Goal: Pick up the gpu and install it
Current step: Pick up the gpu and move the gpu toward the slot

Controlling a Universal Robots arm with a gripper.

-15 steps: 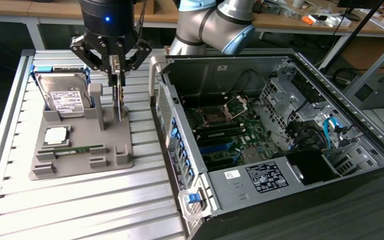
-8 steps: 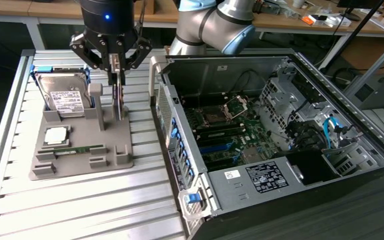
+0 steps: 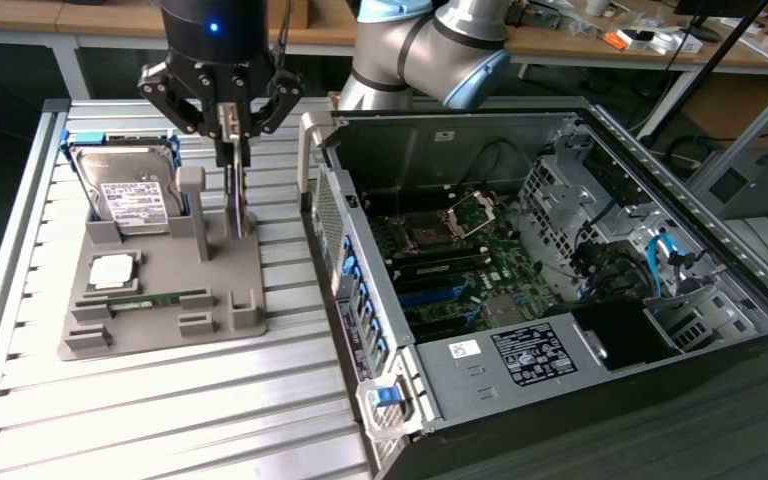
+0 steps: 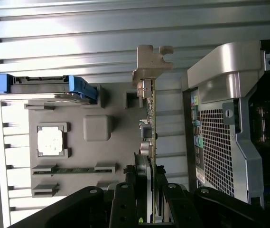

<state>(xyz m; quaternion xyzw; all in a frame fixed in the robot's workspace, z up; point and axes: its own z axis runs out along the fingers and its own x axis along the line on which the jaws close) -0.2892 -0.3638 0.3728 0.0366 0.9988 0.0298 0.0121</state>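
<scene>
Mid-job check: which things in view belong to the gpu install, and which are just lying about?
Job in hand: gpu, gripped on edge by the end effector; open computer case.
Lying about: hard drive, processor chip, memory stick, all sitting in the gray holder.

The worktop (image 3: 157, 420) is made of shiny silver metal strips with grooves between them. The holder (image 3: 157, 332) is smooth, dull grey plastic. The card (image 3: 235, 205) is a thin dark board with a pale, dull metal end. The hard drive (image 3: 137, 195) has a shiny metal top, a white paper label and a blue plastic frame. The computer case (image 3: 451, 392) is grey metal, and one side is full of small holes. The hand (image 3: 232, 155) is black and a little glossy.
</scene>
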